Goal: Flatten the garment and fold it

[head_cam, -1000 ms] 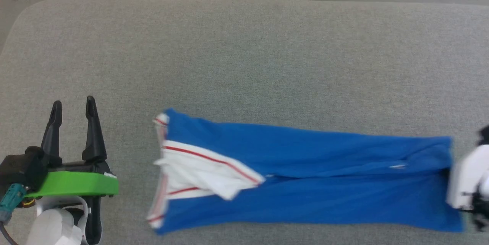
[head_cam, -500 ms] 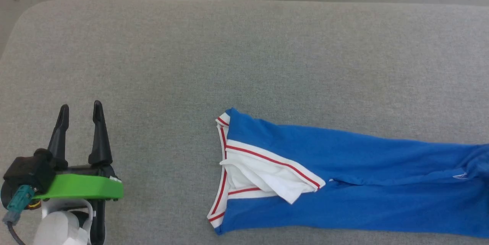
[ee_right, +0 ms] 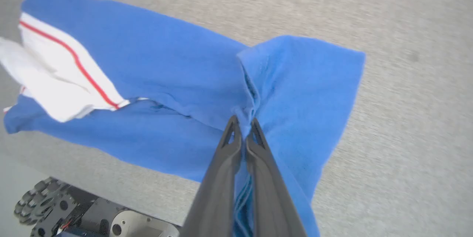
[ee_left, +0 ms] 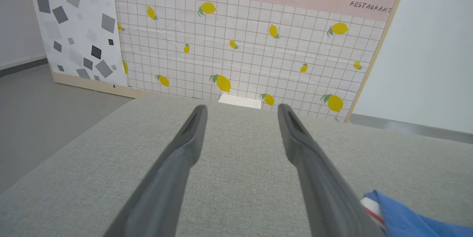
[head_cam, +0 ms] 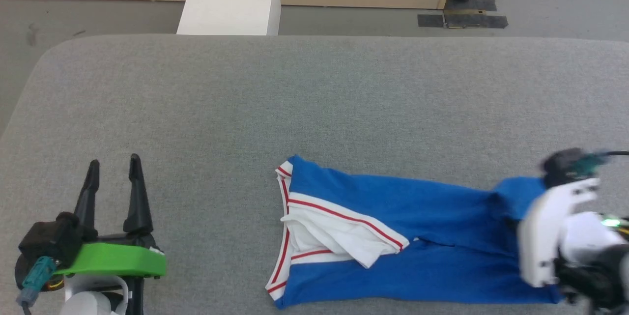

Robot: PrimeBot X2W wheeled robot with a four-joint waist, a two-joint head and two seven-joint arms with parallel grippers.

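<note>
Right hand (ee_right: 242, 121): fingers pressed together, pinching a bunched fold of the garment (head_cam: 442, 216) at its right end. Left hand (head_cam: 114, 167): fingers spread wide, holding nothing, over the near left of the grey tabletop (head_cam: 314, 99). Garment: blue, lying lengthwise along the near edge, white red-striped sleeve (head_cam: 339, 234) folded over its left end.

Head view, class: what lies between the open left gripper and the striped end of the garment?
A bare stretch of grey table covering lies between the left gripper and the garment, with nothing resting on it, as the head view shows.
</note>
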